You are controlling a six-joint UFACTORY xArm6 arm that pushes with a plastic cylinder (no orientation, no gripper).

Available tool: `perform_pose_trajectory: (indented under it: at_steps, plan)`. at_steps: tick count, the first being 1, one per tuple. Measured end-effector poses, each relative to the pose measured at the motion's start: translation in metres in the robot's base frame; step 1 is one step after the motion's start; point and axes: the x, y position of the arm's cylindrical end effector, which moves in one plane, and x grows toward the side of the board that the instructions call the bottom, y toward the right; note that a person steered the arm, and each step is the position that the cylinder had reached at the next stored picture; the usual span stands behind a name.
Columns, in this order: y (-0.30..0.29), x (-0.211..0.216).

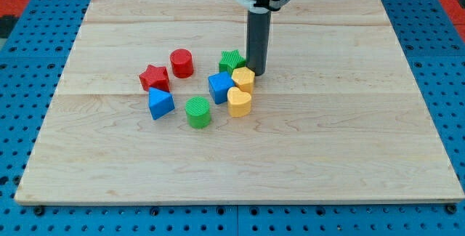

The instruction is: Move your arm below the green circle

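The green circle [197,112] is a short green cylinder on the wooden board [327,141], left of centre. My tip [257,72] is up and to the right of it, just right of the green star [232,61] and touching or almost touching the yellow hexagon [243,78]. The dark rod comes down from the view's top. A blue cube [220,87] and a yellow heart [239,102] lie between my tip and the green circle.
A red cylinder [182,63], a red star [154,78] and a blue triangle [160,104] lie left of the green circle. A blue pegboard surface [29,83] surrounds the board.
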Motion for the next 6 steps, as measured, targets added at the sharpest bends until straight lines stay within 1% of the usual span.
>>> perform_pose_trajectory:
  at_steps: [2, 3, 5, 6]
  plan:
    - [0.003, 0.0]
    - [0.023, 0.0]
    - [0.032, 0.004]
    - [0.079, 0.068]
